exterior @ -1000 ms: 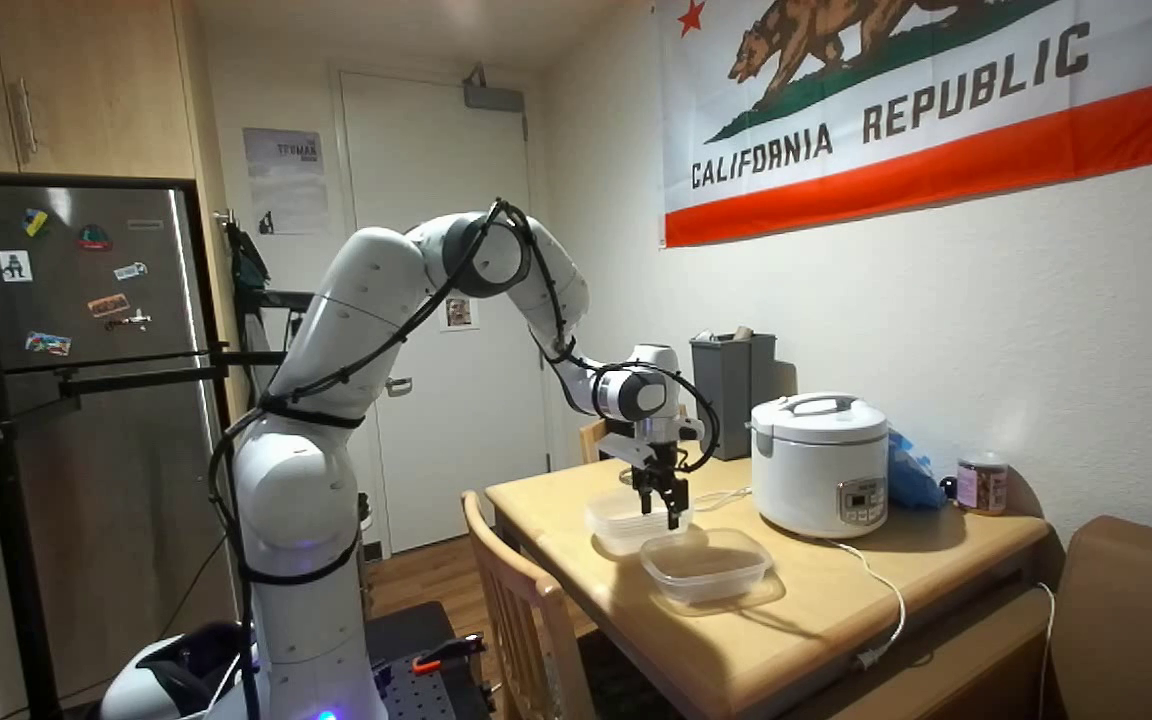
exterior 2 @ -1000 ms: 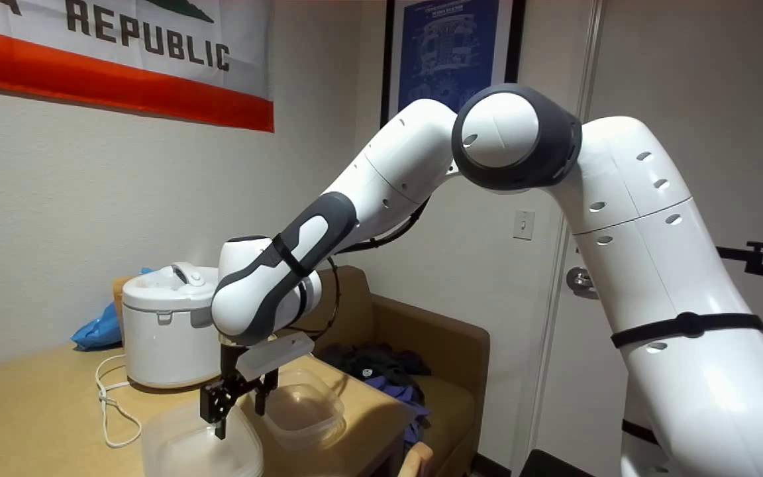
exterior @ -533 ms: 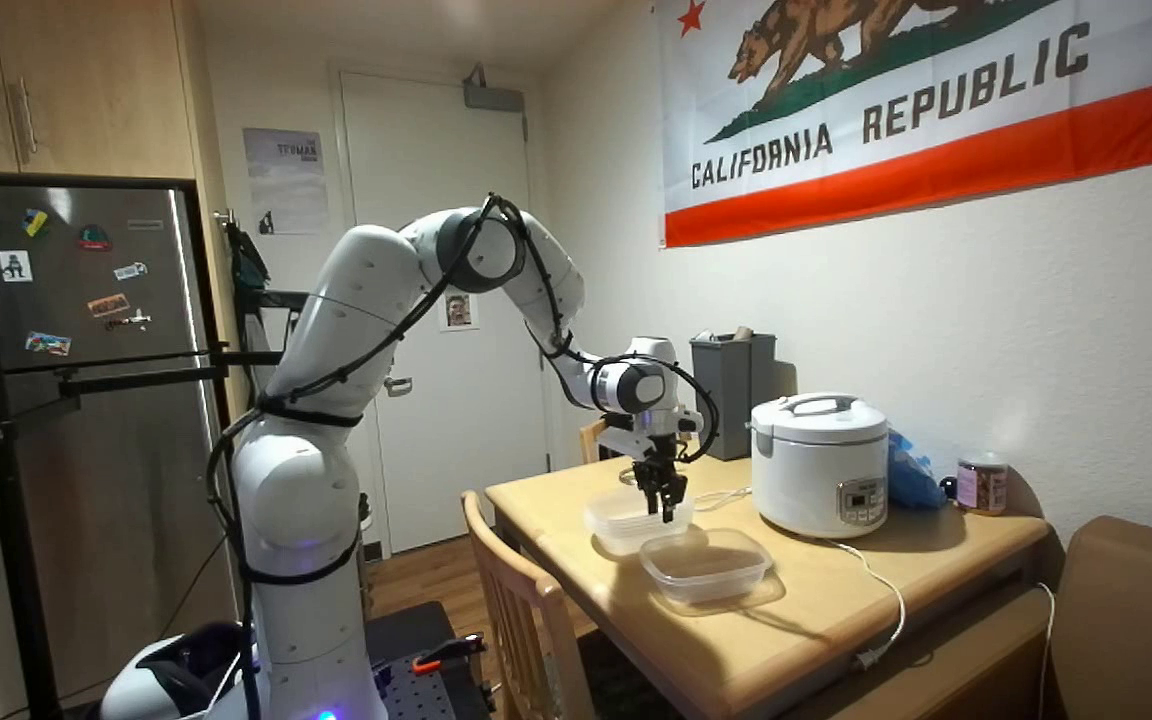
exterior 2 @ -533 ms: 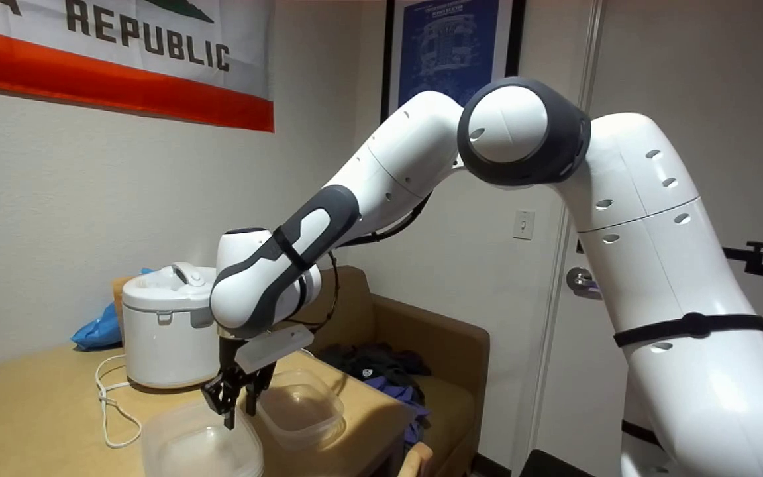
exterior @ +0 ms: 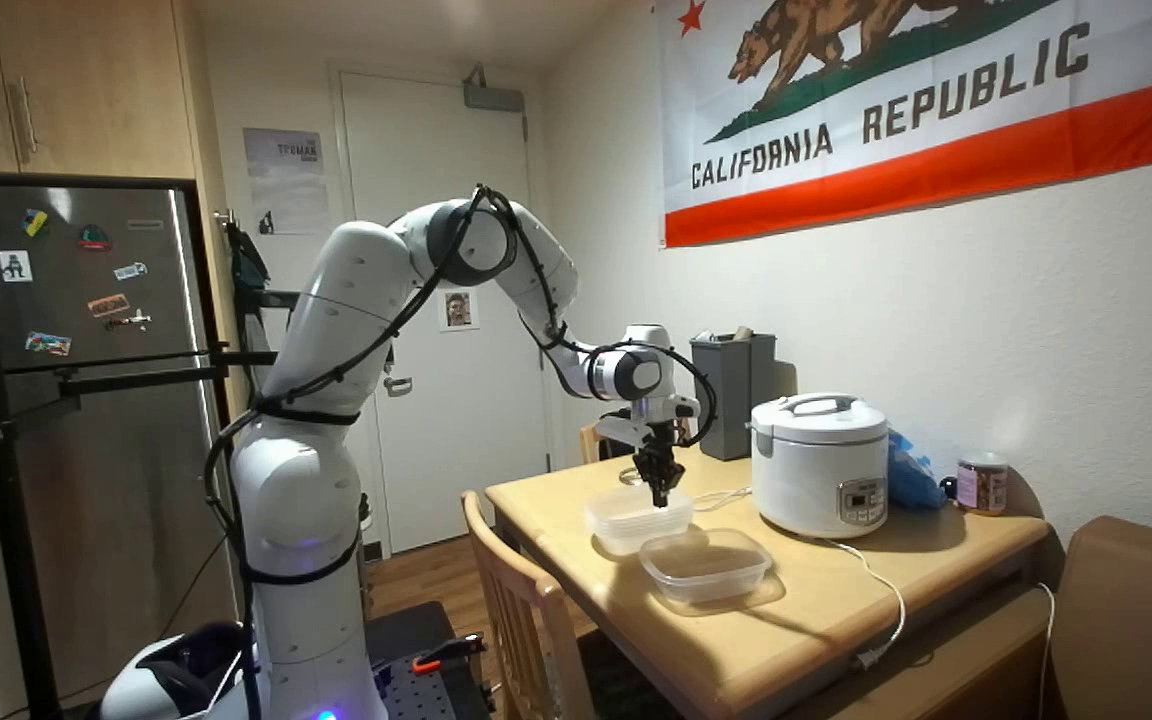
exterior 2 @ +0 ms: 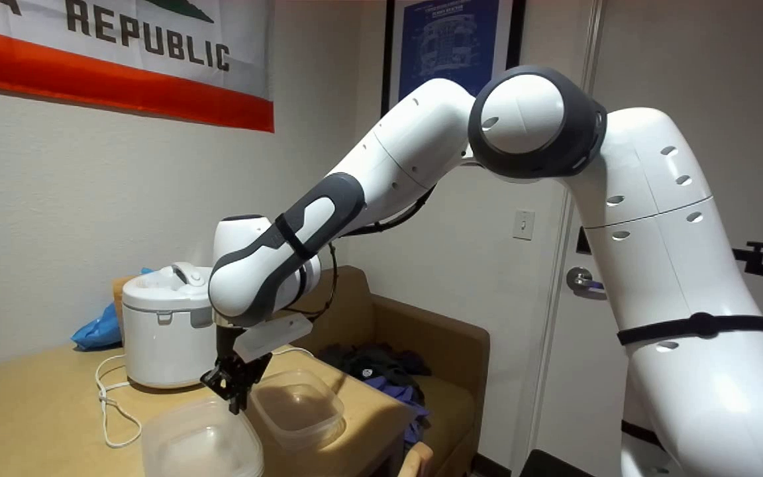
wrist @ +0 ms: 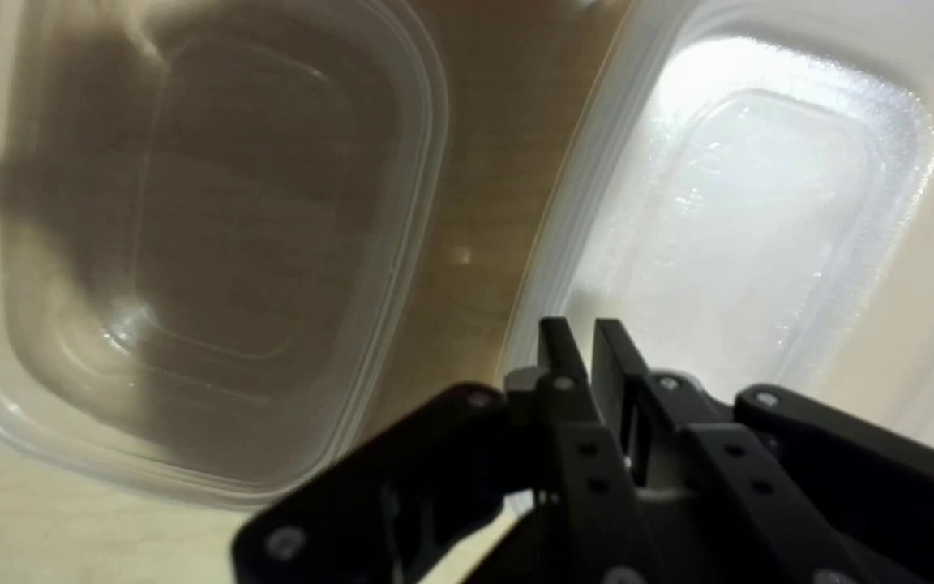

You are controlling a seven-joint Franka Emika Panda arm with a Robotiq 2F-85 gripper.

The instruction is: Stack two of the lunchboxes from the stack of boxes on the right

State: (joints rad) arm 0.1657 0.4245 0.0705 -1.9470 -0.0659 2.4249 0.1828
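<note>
Translucent whitish plastic forms the stack of boxes, a short nested pile on the wooden bench; its layered rims are too fine to count. Bright glare fills the floor of the top box. Just beside the pile, apart from it, stands a clearer lunchbox, the brown of the bench showing through its bare floor and a shadow lying across it. The grey bin has something pale and something brown at its mouth, too small to name. The white rice cooker has its lid down, hiding the inside.

In an exterior view, the cooker's control panel and a jar with a pinkish label are visible; in an exterior view, dark and purple cloth lies on a brown upholstered seat.

The Panda arm bends high at the elbow and slopes down to the wrist, the Robotiq gripper pointing down at the pile's edge nearest the lunchbox. The wrist view shows the jaws nearly together, a narrow gap between the tips; whether they touch the rim, I cannot tell.
</note>
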